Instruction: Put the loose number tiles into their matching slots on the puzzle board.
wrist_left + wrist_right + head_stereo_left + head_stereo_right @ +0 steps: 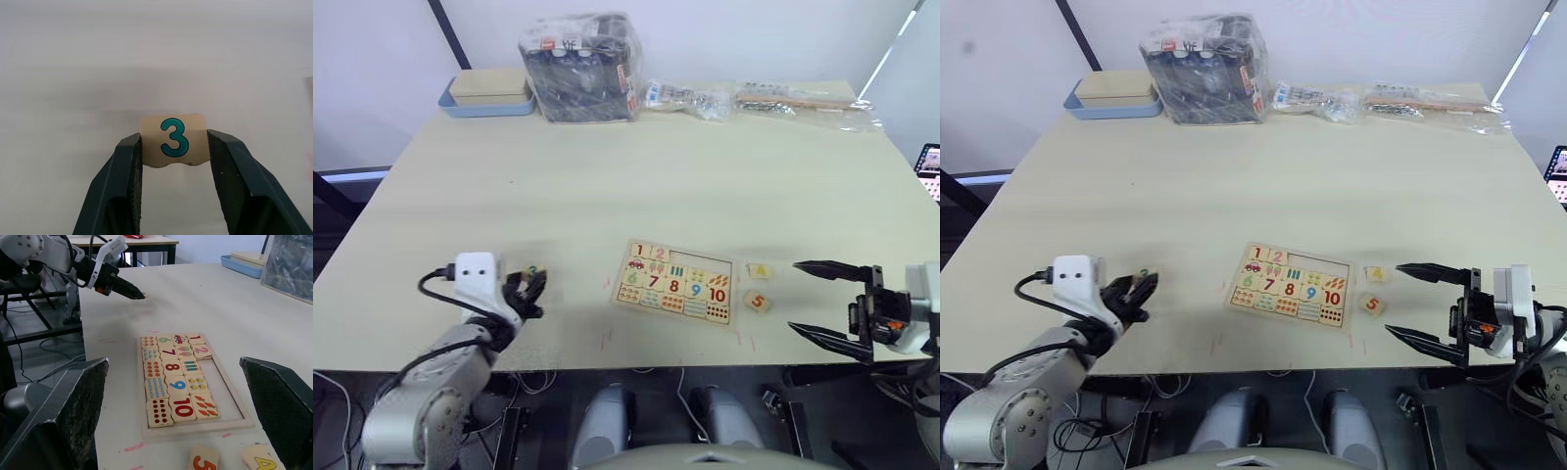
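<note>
A big pale table (607,176) is holding everything. At its far edge, a blue tray with a wooden lid (487,94) is sitting beside a clear bag of dark things (581,67), and more plastic packets (773,100) are lying along the same edge.

Near the front edge the puzzle board (674,282) is lying flat. Tiles 1 and 2 are already sitting in the top row, and 6 to 10 are filling the row below. The matching slots (705,261) for 3, 4 and 5 are showing bare wood.

The left gripper (174,161) is hanging over the table, well to the left of the board. Its two black fingers are squeezing the number 3 tile (174,139) from both sides, and the tile is sitting at the very tips.

The right gripper (822,299) is waiting on the right with its fingers spread wide, holding nothing. The number 4 tile (760,270) and the number 5 tile (758,302) are lying just right of the board, between it and this gripper.

I am thinking the 3 could slip out on the way, because only the fingertips are pinching it. It could also land tilted on the tile 2 edge and not drop in. The left arm could bump the board and push it toward the 4 and 5
</note>
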You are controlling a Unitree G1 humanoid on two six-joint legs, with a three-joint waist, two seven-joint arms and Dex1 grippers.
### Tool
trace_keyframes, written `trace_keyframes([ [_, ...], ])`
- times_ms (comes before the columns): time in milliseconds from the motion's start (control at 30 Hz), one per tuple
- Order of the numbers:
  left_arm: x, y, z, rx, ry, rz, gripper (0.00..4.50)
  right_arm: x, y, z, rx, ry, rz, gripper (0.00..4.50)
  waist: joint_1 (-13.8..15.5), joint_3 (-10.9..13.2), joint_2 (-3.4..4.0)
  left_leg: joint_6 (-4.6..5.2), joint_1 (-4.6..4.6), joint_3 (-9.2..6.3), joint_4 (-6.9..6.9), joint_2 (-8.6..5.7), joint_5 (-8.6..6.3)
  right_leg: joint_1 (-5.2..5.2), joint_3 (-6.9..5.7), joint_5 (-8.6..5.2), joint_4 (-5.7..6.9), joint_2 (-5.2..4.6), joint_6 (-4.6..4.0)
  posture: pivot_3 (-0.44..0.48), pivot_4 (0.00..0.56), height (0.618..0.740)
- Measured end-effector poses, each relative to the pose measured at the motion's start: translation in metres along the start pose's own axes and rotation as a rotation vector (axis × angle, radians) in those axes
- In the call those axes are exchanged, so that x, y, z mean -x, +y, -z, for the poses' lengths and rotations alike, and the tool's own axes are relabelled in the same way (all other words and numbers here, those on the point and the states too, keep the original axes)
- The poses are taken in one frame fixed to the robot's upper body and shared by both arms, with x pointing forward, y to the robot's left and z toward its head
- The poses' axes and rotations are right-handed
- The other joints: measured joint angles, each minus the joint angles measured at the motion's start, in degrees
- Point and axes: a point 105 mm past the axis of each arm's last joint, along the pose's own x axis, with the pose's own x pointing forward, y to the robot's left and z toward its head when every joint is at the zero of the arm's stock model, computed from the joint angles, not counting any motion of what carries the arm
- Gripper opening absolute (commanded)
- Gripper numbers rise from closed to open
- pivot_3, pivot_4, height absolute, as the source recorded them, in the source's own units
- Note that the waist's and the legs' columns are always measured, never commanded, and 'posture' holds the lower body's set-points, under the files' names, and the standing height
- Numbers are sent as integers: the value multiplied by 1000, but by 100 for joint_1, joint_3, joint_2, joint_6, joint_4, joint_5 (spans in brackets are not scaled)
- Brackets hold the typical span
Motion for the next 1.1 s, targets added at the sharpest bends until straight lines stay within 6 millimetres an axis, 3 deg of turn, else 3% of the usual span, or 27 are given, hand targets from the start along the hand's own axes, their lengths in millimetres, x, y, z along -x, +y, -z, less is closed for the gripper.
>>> trace_keyframes([
  [367,2,-10,25,9,94,-70,1476,-1,0,-1,-3,9,-28,4500,6,1,-2,1,1,2,2,-1,0,0,5,-1,-2,42,0,0,150,740],
  [400,3,-11,27,10,102,-70,1976,-1,0,-1,-4,9,-28,4500,-2,1,-2,1,1,2,2,-1,0,0,6,-1,-2,43,0,0,150,740],
  [500,3,-12,29,19,104,-66,2928,-1,0,-1,-9,11,-28,4500,-5,1,-1,1,2,1,2,2,0,0,4,-1,-1,45,0,0,150,740],
  [600,5,-14,29,34,94,-38,4275,-1,0,0,-12,10,-28,4500,-6,1,-1,1,3,1,1,2,0,-1,4,-1,-1,45,0,0,150,740],
  [633,6,-14,29,35,92,-28,4398,-1,0,0,-12,10,-28,4500,-7,1,-1,1,2,1,1,2,0,-1,4,-1,-1,45,0,0,150,740],
  [767,10,-11,25,36,80,-4,4398,-1,0,0,-13,9,-27,4500,-8,1,-1,1,2,0,1,4,0,-2,4,-1,-1,45,0,0,150,740],
  [833,18,-8,10,4,29,68,4398,-3,1,1,-17,1,-27,4500,-7,3,1,0,1,1,1,4,0,-2,4,-1,-1,44,-1,0,150,740],
  [967,47,14,-16,-261,99,402,4398,-7,1,2,-18,-22,-23,4500,-10,12,15,-2,3,3,-1,10,0,-17,-9,-5,-1,41,-6,0,150,740],
  [1100,54,26,-28,-345,126,624,4398,-9,3,2,-23,-27,-28,4500,10,21,35,-2,-1,7,-1,3,0,-18,-13,-5,-4,29,-5,0,150,740],
])
